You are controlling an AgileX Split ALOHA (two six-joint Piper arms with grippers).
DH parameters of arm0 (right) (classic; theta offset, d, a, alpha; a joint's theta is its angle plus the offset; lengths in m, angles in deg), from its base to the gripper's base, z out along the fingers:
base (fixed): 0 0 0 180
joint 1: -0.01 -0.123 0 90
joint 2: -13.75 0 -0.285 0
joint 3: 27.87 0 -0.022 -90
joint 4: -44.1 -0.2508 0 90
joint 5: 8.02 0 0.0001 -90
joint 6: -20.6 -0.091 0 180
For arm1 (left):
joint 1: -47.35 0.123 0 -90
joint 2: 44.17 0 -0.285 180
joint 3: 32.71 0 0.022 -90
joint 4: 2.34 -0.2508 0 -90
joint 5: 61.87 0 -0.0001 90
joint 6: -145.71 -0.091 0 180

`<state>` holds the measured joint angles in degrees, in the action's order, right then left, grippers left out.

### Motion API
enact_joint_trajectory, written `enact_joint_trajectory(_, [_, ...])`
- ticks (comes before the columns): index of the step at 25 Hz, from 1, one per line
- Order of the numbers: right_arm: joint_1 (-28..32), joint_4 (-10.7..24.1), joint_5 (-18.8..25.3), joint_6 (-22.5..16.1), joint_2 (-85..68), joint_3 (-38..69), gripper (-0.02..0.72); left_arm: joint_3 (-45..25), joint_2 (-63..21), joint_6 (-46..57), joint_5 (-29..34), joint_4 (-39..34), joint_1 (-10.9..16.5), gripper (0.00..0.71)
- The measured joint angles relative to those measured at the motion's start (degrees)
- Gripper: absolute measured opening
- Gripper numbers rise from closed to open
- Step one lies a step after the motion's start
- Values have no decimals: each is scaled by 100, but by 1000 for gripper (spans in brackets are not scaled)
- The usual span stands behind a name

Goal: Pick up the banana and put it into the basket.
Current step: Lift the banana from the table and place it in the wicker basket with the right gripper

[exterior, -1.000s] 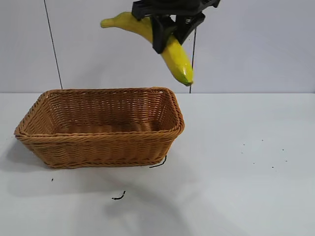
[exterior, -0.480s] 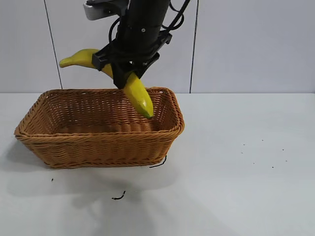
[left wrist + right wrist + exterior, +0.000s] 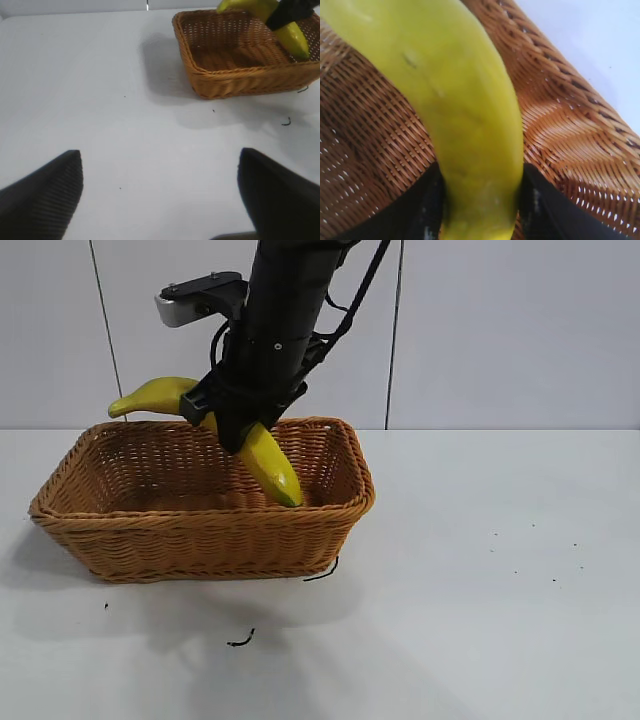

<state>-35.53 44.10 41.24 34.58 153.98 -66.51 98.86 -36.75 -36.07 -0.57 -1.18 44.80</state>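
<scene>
Right gripper (image 3: 238, 432) has dropped lower, pinching the banana (image 3: 262, 455) mid-body; its tip now dips inside the basket (image 3: 205, 525). Release looks close. Left gripper (image 3: 160, 192) parked well off, jaws spread.

A white counter (image 3: 480, 640) is carrying everything here, running back to a pale panelled wall (image 3: 520, 330). The wicker basket (image 3: 200, 535) is sitting directly on it toward the left side, casting a soft shadow around its base. 1 short dark thread (image 3: 322, 572) is lying against the basket's front right corner, another (image 3: 240, 640) is lying nearer the front, and tiny dark specks (image 3: 530, 555) are dotting the right side.
</scene>
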Motion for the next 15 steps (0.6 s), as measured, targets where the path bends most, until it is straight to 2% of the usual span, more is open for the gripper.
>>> enact_joint_trajectory(10, [0, -35, 66, 41, 0, 0, 290, 0, 0, 0, 0, 0, 0, 634])
enact_joint_trajectory(13, [0, -66, 140, 144, 0, 0, 324, 0, 0, 0, 0, 0, 0, 634])
enact_joint_trajectory(15, [0, -79, 158, 202, 0, 0, 407, 0, 0, 0, 0, 0, 0, 634])
